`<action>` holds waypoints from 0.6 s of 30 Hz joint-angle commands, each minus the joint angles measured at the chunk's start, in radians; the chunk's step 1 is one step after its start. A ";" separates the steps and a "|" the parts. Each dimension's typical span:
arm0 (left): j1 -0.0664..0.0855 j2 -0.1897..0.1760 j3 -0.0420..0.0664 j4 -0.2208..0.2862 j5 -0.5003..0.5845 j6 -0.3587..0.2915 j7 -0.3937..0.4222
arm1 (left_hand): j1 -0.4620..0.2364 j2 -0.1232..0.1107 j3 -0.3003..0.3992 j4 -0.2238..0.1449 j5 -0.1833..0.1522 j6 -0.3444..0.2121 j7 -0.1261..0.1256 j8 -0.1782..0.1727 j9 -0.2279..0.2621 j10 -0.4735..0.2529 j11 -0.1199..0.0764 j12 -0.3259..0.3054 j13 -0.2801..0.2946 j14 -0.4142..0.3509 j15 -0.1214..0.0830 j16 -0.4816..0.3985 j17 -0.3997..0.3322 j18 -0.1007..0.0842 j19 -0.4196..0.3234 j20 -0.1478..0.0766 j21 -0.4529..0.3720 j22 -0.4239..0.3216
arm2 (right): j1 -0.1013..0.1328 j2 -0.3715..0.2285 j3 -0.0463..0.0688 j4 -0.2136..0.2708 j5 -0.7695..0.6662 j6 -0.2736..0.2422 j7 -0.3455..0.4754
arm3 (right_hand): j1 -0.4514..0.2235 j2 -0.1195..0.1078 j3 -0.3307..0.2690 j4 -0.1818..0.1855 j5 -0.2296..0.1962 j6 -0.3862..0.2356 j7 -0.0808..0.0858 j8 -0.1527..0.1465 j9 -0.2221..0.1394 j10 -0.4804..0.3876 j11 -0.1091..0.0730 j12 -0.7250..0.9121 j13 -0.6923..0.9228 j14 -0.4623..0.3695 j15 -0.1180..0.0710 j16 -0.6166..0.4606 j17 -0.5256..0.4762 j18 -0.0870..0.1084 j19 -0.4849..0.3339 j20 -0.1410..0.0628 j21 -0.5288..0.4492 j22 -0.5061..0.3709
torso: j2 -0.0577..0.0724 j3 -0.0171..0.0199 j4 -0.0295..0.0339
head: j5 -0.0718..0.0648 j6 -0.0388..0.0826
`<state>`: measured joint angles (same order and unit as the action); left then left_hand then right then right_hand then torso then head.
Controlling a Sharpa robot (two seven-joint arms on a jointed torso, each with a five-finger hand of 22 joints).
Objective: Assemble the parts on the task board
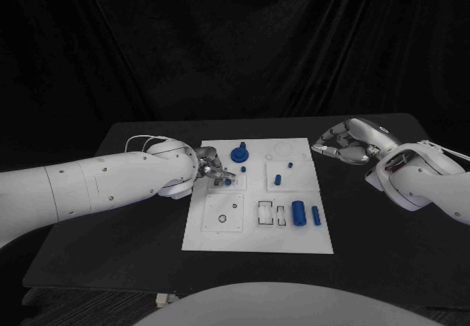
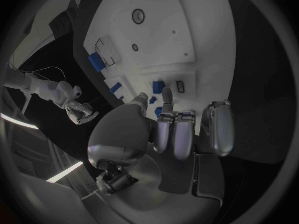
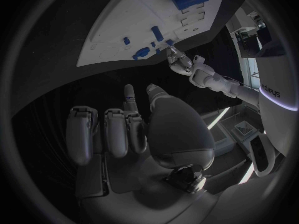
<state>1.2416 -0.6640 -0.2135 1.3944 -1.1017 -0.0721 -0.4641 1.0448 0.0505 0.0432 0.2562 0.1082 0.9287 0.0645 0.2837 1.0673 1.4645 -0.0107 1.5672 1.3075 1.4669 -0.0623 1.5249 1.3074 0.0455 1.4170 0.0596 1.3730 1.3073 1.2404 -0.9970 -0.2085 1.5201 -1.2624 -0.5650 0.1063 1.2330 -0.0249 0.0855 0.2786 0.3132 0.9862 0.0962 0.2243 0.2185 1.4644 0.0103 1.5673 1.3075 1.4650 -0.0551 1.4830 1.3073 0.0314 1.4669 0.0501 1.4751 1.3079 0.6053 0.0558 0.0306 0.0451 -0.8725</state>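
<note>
Nearest the robot, the front part of the task board (image 1: 257, 238) carries a square plate with a small ring on its left, and to the right two open rectangular slots beside a thick blue cylinder (image 1: 297, 212) and a slimmer blue pin (image 1: 316, 215) lying side by side. Those two look loose rather than seated, so the slots beside them seem to be work not yet done.

Farther back, the left hand (image 1: 212, 171) sits over the board's left edge. Its fingertips are drawn together above a small blue part (image 1: 227, 181), and the left wrist view shows a fingertip and thumb over a small blue piece right at the board's surface. A short blue peg (image 1: 277, 180) stands in the plate just to the right of that hand, with a tiny blue stud (image 1: 290, 164) behind it.

Farther still, a blue knob (image 1: 239, 153) sits near the far left of the board, apparently in place, and a faint empty circle marks the far right corner.

The right hand (image 1: 343, 147) hovers off the board's far right corner above the table (image 1: 128, 224), fingers curled in and holding nothing, well apart from every part.

By this reckoning the job is perhaps halfway.
</note>
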 commanded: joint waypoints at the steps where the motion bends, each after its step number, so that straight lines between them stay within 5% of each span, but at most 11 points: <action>1: -0.003 0.004 0.001 -0.005 -0.007 0.017 0.004 | 0.014 -0.002 0.000 -0.009 0.006 -0.007 0.002 -0.007 -0.004 0.106 0.008 0.004 0.263 0.047 0.010 -0.006 0.163 0.014 -0.013 0.000 -0.009 0.144 | -0.002 -0.001 0.001 0.000 0.002 0.006 -0.015 | -0.003 0.008 0.000 0.003 0.006 -0.008 0.001 -0.004 0.000 0.106 0.008 0.004 0.263 0.063 0.004 -0.005 0.017 -0.003 0.051 0.009 -0.005 0.225 | 0.001 0.0007 -0.0010 | 0.001 0.000; 18: -0.006 0.021 0.001 -0.015 -0.007 0.043 0.008 | 0.034 0.001 0.004 -0.023 0.039 -0.007 0.004 -0.012 -0.019 0.106 0.011 0.004 0.263 0.041 0.014 -0.011 0.155 0.016 -0.021 0.005 -0.020 0.142 | -0.003 0.002 0.001 -0.003 0.002 0.008 -0.015 | -0.003 0.009 0.000 0.003 0.009 -0.009 0.001 -0.005 0.000 0.106 0.008 0.004 0.263 0.062 0.004 -0.006 0.015 -0.003 0.051 0.009 -0.006 0.225 | -0.001 0.0011 -0.0005 | 0.001 0.000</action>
<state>1.2374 -0.6456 -0.2133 1.3791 -1.1069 -0.0486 -0.4664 1.0685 0.0531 0.0460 0.2396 0.1415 0.9252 0.0680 0.2788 1.0502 1.4672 -0.0080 1.5672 1.3075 1.4670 -0.0552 1.5174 1.3074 0.0453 1.4026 0.0665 1.3573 1.3073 1.2396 -0.9945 -0.2086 1.5178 -1.2609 -0.5615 0.1060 1.2330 -0.0249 0.0856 0.2786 0.3169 0.9862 0.0962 0.2243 0.2183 1.4644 0.0103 1.5673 1.3074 1.4650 -0.0551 1.4830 1.3073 0.0314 1.4669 0.0501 1.4751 1.3078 0.6044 0.0568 0.0291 0.0471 -0.8725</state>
